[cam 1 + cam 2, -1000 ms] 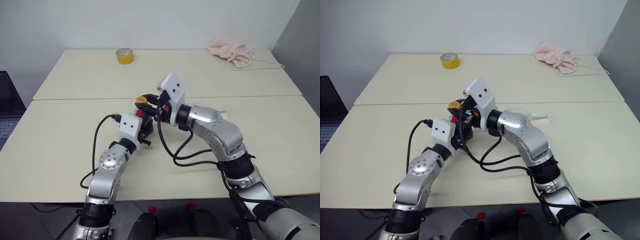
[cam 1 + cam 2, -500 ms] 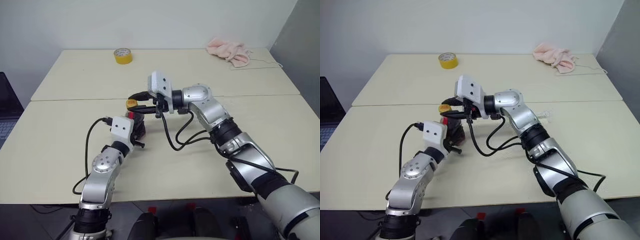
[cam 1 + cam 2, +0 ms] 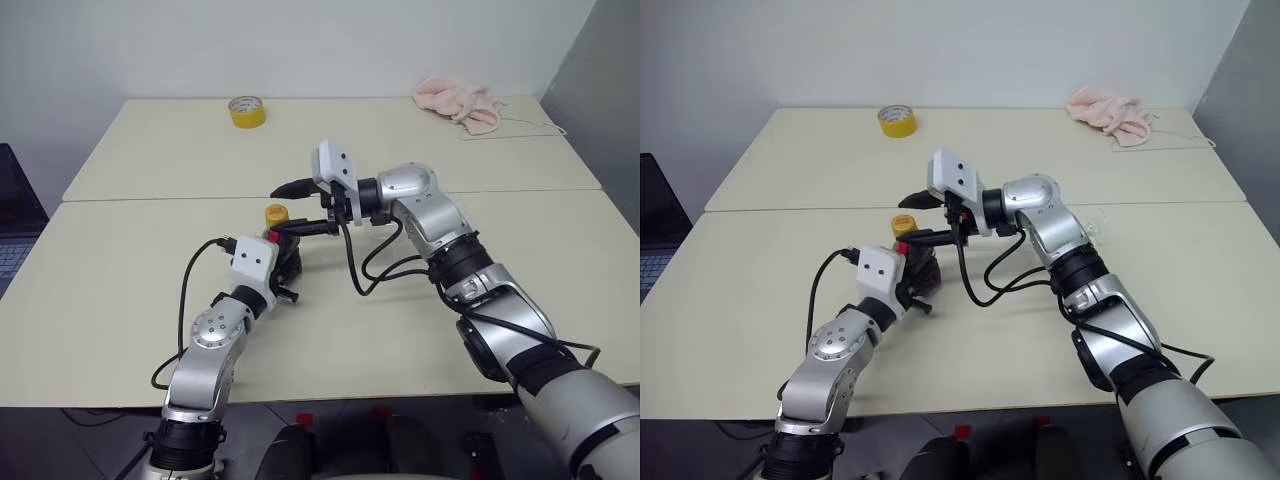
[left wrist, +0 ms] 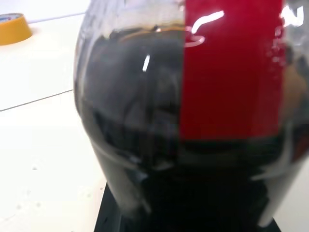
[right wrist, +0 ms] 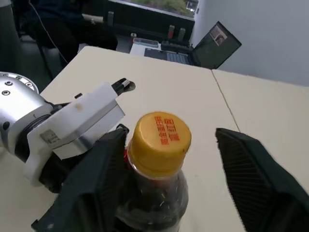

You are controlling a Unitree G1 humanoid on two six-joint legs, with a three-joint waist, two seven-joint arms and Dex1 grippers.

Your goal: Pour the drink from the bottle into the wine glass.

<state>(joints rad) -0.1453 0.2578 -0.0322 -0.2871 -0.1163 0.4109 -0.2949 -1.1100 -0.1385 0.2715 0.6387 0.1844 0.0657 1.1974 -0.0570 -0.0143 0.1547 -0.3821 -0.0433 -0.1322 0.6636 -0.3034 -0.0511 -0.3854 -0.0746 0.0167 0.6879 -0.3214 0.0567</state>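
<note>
Plastic bottle (image 3: 281, 248): upright on the table (image 3: 120, 290), body clamped in my left gripper (image 3: 287, 262).
Cap (image 5: 161, 137): yellow, still on; I have yet to take it by its sides.
Right gripper (image 5: 169, 179): spread wide, straddling the cap.
Handling: I judge it smooth, squeezable, drink-heavy.

1. A yellow roll of tape (image 3: 248, 111) lies flat on the far cream table (image 3: 150, 140).
2. A crumpled pink cloth (image 3: 460, 101) lies at that table's far right corner.
3. An open dark laptop (image 5: 212, 44) sits nearby.
</note>
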